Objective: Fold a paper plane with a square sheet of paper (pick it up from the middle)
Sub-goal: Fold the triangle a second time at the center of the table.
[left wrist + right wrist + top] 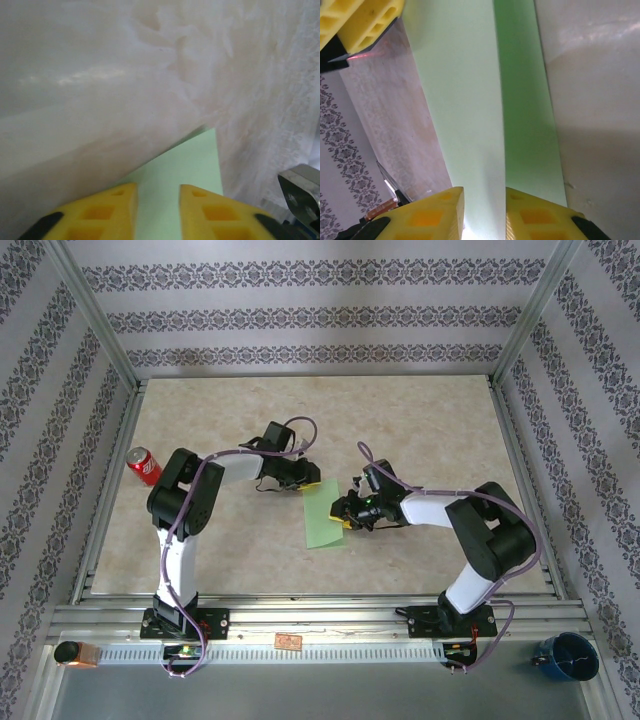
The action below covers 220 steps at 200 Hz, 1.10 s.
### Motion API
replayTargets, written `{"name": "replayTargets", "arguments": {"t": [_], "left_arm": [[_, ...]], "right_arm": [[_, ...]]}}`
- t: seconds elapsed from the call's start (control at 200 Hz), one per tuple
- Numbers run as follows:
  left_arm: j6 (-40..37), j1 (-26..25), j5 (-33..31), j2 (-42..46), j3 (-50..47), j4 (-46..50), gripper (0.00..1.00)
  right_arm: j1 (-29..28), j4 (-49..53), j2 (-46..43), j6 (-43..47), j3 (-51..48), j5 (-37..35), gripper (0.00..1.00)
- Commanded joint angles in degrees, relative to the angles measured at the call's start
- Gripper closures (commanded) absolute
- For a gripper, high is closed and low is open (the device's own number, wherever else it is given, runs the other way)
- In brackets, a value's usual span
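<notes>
From above, the thin, matte light green paper sheet lies folded over on the pale beige marbled table, near its middle and between the two arms. It shows as a narrow four-sided shape, longer than it is wide. The left gripper sits at its far end and the right gripper at its right edge. From this height I cannot tell how far either pair of jaws stands apart. A red cylindrical soda can stands upright at the table's left side, well apart from the sheet.

At the left wrist, the left gripper has its yellow plastic fingers a little apart. The flat face of the paper sheet shows in the gap and runs on to a corner beyond. No pinch on it can be made out.

At the right wrist, the right gripper likewise has its yellow fingers slightly apart. The paper sheet runs through the gap and on up the picture, and no clamp on it is visible. A straight line runs along its length, paler to the left and deeper green to the right. A yellow finger of the left gripper sits just beside its top left edge.
</notes>
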<state>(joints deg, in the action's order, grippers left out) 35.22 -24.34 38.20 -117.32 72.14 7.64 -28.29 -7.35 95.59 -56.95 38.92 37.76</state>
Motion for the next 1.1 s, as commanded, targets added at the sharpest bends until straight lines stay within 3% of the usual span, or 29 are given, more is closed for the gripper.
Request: {"name": "replayTargets", "arguments": {"t": [0.0, 0.135, 0.4, 0.62, 0.869, 1.094], "left_arm": [[-4.8, -1.4, -3.7, 3.9, 3.0, 4.8, 0.62], [-6.3, -2.3, -5.0, 7.7, 3.0, 6.0, 0.56], [-5.7, -7.2, -14.0, 21.4, -12.2, -7.2, 0.55], [-4.9, -11.4, -21.4, 31.4, -23.3, -13.2, 0.54], [-11.0, -15.2, -27.5, 38.4, -28.9, -12.9, 0.52], [-24.5, -23.8, -31.1, 41.0, -32.3, -14.2, 0.40]], "right_arm": [[1.2, -1.6, 1.5, 1.7, 1.2, 2.4, 0.74], [2.6, -2.7, 3.2, 2.2, 1.6, 4.4, 0.77], [3.6, -4.3, 5.7, 3.0, 3.3, 8.0, 0.90], [2.8, -8.0, 4.5, -3.2, 0.5, 3.1, 0.99], [-0.7, -21.6, 1.9, -15.8, -4.8, -4.0, 0.99], [-0.8, -19.8, 0.5, -13.4, -4.7, -2.6, 0.81]]}}
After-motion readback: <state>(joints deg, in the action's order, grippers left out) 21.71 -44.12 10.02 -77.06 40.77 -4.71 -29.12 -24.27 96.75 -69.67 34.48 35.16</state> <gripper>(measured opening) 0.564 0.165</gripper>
